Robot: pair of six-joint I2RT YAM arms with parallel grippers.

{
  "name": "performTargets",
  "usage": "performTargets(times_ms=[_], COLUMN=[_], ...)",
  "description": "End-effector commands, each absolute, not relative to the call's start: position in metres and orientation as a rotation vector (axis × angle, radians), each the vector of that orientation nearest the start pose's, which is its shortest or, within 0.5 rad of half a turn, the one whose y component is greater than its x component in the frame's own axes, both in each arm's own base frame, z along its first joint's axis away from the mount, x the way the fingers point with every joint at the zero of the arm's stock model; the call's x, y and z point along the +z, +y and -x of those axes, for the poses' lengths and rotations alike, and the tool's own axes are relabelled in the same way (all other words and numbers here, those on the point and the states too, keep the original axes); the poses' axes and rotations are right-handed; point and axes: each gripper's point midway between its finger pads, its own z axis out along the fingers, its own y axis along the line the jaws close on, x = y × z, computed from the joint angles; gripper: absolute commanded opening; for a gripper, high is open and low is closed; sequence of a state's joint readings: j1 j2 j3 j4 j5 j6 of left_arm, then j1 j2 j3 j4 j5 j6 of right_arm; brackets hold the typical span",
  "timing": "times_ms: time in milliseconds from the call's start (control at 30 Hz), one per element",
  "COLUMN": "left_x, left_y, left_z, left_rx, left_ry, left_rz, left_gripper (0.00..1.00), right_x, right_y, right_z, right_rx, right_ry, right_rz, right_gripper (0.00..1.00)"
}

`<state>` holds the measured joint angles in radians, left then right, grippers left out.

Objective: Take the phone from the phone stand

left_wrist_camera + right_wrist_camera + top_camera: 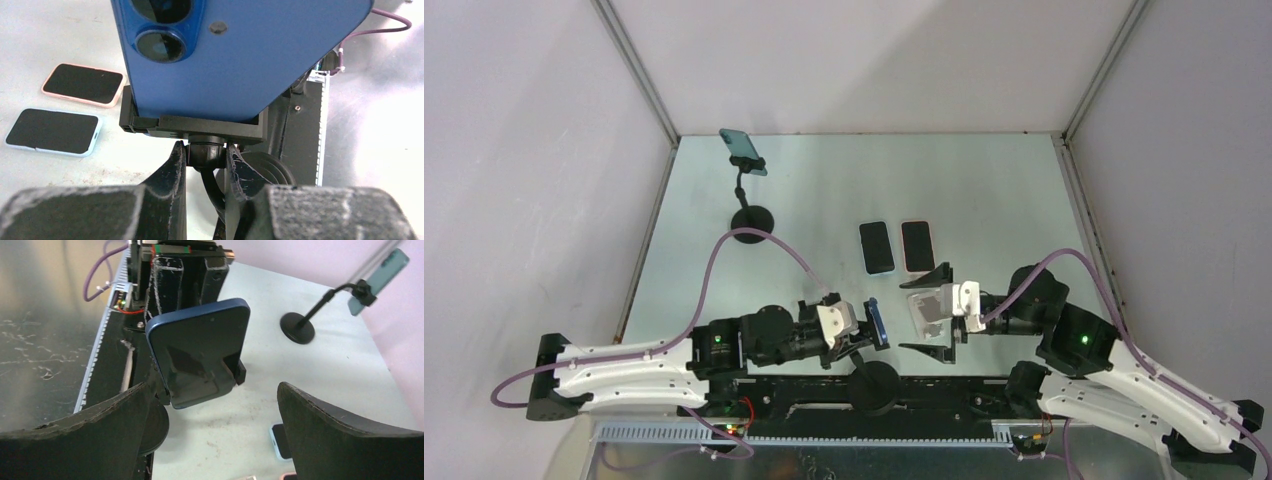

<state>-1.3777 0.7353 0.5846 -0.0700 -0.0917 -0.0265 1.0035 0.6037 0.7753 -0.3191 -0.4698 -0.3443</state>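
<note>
— Green-grey tabletop [984,190] first: what stands on it?
— Two stands. The phone stand [876,385] I am working on has its round base at the near edge, between my two arms. A second stand [751,218] sits by the far-left corner, with a teal phone [744,150] clipped in at its top.
— And your grippers?
— My left gripper [205,152] is clenched on the phone stand's neck, right under the cradle. My right gripper [212,387] is spread wide and grasps nothing. Its fingers [340,440] frame the screen and stay apart from it.
— Where is the phone?
— The blue phone [240,60] sits in the cradle, tilted. Its camera lenses face my left wrist and its dark screen faces my right.
— Anything smaller?
— Two phones lie flat, screen up, in the middle of the tabletop. A light-blue-cased phone [876,247] is on the left, and a pink-cased phone [917,245] is just beside it.
</note>
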Motion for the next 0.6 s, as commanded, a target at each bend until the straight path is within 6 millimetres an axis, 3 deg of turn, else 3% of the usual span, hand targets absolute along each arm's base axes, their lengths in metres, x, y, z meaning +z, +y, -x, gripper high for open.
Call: performTargets(times_ms=[0,567], left_x=[0.304,0.308], left_y=[-0.310,-0.316], left_z=[-0.066,-0.051], left_rx=[-1.069,-1.133], left_ry=[1.265,1.229], left_rz=[-1.012,-1.084], left_gripper=[0.00,0.00], right_x=[0.315,0.301], right_y=[0.270,0.293], right_z=[-0.073,-0.074], right_rx=[0.946,1.013], right_ry=[0.991,0.986], right_rz=[1.415,1.484], right_gripper=[0.99,0.99])
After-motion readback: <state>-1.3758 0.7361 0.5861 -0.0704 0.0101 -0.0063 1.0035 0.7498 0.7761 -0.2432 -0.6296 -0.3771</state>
